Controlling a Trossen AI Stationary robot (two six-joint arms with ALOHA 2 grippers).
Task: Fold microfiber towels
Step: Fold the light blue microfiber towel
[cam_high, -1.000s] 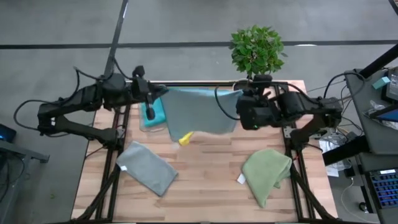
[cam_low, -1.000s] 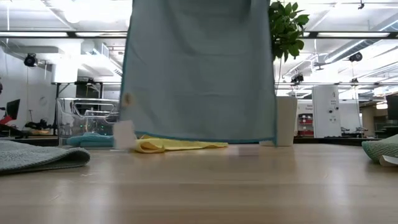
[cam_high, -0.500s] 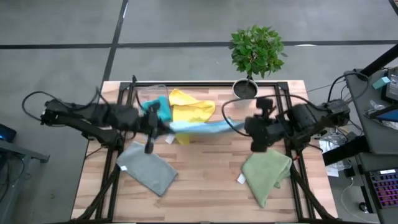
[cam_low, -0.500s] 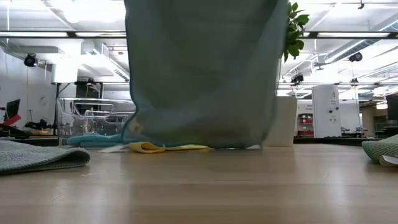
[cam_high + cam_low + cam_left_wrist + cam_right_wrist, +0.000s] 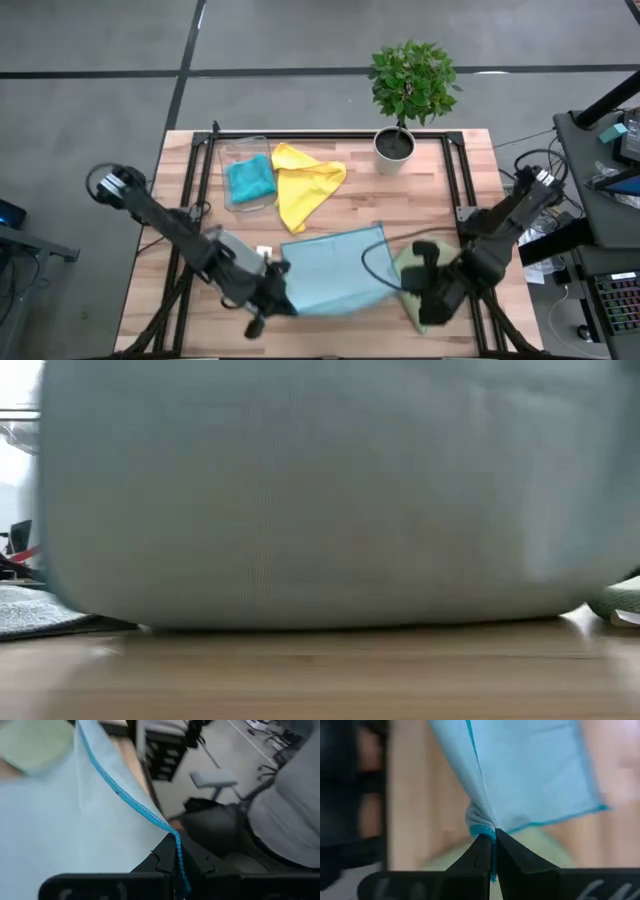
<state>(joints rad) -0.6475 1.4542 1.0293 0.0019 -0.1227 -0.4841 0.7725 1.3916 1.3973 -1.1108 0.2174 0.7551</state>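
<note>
The light blue towel is spread between my two grippers near the table's front edge and fills the low view. My left gripper is shut on its near left corner. My right gripper is shut on its near right corner. The yellow towel lies flat at the far middle, next to the teal towel in the clear bin. The olive green towel lies under my right gripper. The grey towel lies at the left, mostly under my left arm. My left gripper pinches the light blue towel's near left corner at its stitched blue edge between its two fingers. The edge curves away from the fingers. My right gripper pinches the near right corner, bunched into a small fold, between its two fingertips, slanting down. The cloth fans out from that corner, with its far part low over the table.
A potted plant stands at the far right of the table. The clear bin is at the far left. Bare wood shows between the plant and the light blue towel.
Both grippers have swung from the table's far side toward its near edge and down, tipping as they went. The light blue towel went with them: it hung upright at the back and now stretches flatter over the table's near middle, uncovering the yellow towel.
</note>
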